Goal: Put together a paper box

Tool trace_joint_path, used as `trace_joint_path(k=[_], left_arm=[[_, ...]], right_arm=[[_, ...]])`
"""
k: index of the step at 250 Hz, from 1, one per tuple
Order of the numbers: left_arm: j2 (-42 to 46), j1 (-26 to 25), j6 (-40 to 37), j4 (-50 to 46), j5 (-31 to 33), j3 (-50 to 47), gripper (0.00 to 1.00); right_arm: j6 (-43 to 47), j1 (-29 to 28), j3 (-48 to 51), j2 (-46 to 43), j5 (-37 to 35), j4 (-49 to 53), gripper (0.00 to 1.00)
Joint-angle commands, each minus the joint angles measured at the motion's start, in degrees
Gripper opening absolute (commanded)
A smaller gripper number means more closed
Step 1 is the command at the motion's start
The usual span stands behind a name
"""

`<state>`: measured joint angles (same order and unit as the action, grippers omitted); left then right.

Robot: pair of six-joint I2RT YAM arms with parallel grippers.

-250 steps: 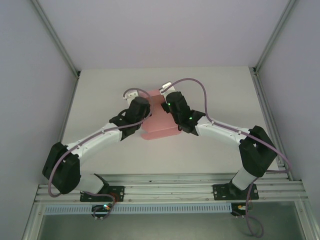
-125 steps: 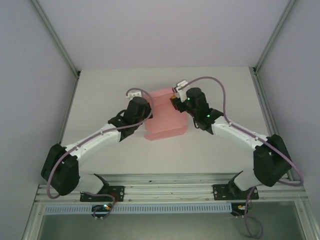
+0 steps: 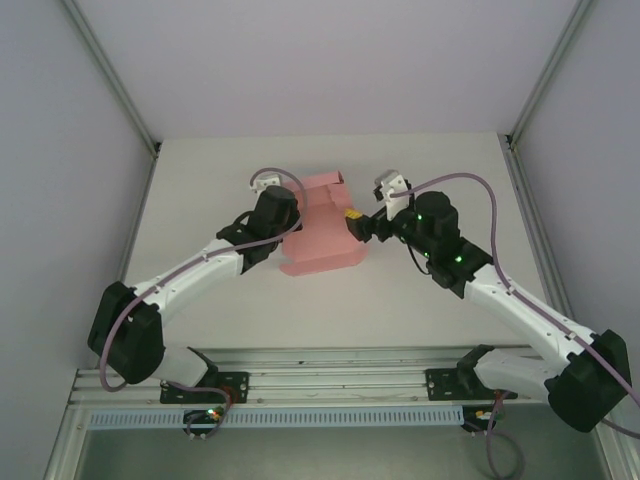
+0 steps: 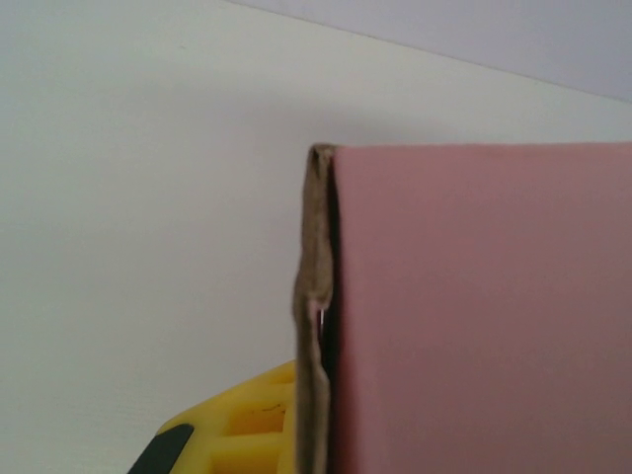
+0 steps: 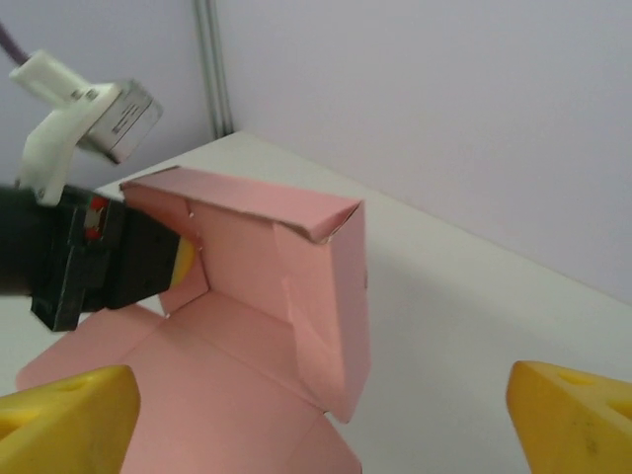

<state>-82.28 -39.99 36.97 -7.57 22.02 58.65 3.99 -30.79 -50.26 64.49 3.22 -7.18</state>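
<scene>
A salmon-pink, thin-card paper box (image 3: 322,232), partly folded, lies on the white table (image 3: 220,180) between the two tools, its base panel flat and the back and side walls at one end stood up. The left tool (image 3: 297,222) is clamped on one raised wall. In its own wrist view the card's edge runs straight up past a yellow pad (image 4: 237,439), and the opposite wrist view shows it pinching the wall from outside. The grip seems meant to hold the wall upright and anchor the sheet while the other side is worked. The left arm reaches forward with its elbow thrown out to its own left and its wrist turned inward toward the box. The right tool (image 3: 358,224) hangs just beside the box's opposite side, spread wide, its yellow fingertips (image 5: 69,415) far apart and gripping nothing. The folded corner stands directly ahead of it and is probably the next flap to tuck. The right arm stretches long and low from its base, forearm running diagonally inward.
</scene>
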Motion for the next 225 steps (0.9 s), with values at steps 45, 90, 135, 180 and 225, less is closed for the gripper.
trace_joint_path(k=[45, 90, 135, 180, 225], left_arm=[[-1.0, 0.0, -1.3, -0.5, -1.7, 2.9, 0.00], [-0.2, -0.1, -1.3, -0.6, -1.4, 2.3, 0.00], [-0.6, -0.1, -1.6, 0.0, -2.4, 2.7, 0.00], [-0.7, 0.0, -1.7, 0.1, -2.9, 2.9, 0.00], [-0.6, -0.1, -1.3, 0.1, -3.5, 2.9, 0.00]], right_arm=[[0.2, 1.7, -10.0, 11.5, -1.7, 9.2, 0.79], [-1.6, 3.5, -14.2, 17.3, -2.7, 12.4, 0.66], [-1.5, 3.5, -15.6, 20.3, -1.0, 11.8, 0.61], [-1.5, 3.5, -16.5, 22.1, -2.3, 11.1, 0.56], [-3.0, 3.6, -17.5, 23.2, -4.1, 10.6, 0.50]])
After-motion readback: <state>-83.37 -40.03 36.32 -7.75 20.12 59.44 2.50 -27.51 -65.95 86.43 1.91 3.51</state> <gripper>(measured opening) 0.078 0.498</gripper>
